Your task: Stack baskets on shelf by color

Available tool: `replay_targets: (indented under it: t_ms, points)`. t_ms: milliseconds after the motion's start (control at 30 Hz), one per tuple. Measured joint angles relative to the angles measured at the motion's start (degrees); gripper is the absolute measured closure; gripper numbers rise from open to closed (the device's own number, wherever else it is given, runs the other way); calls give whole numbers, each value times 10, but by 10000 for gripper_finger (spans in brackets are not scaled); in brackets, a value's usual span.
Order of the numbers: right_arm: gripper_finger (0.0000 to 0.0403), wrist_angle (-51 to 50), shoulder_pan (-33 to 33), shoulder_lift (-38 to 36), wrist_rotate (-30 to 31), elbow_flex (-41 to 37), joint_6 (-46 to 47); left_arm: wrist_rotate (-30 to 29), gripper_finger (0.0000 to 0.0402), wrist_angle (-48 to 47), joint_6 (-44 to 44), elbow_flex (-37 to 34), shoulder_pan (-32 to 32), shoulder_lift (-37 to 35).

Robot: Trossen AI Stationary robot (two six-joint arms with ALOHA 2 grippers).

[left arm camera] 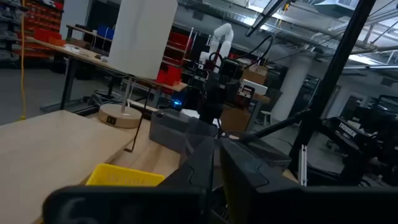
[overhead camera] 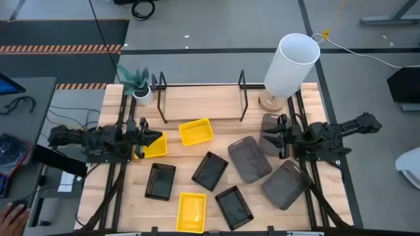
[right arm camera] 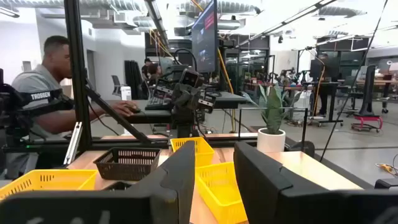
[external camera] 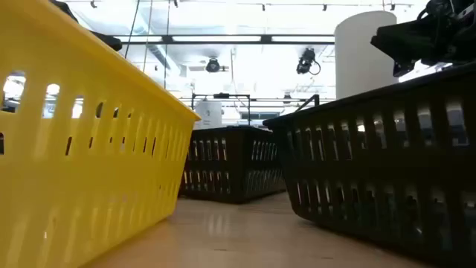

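Observation:
Three yellow baskets lie on the table: one (overhead camera: 195, 131) in front of the shelf, one (overhead camera: 155, 149) at the left, one (overhead camera: 191, 211) near the front edge. Three black perforated baskets (overhead camera: 210, 170) sit mid-table, and two grey baskets (overhead camera: 249, 159) to their right. A third grey basket (overhead camera: 269, 124) lies by the lamp base. The shelf (overhead camera: 200, 101) stands at the far side, its board bare. My left gripper (overhead camera: 157, 137) (left arm camera: 217, 171) hovers shut over the left yellow basket. My right gripper (overhead camera: 264, 136) (right arm camera: 214, 180) hovers open over the third grey basket.
A tall white lamp (overhead camera: 292, 62) stands on a round wooden base at the far right, beside the shelf. A small potted plant (overhead camera: 139, 88) sits at the far left corner. A person (right arm camera: 43, 81) sits at a desk beyond the table's left side.

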Motion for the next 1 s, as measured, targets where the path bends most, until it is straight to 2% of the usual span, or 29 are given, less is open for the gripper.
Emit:
replay_targets:
  t_ms: [1000]
  points:
    - [286,0,0,0,0,0,0,0,365,0,0,0,0,0]
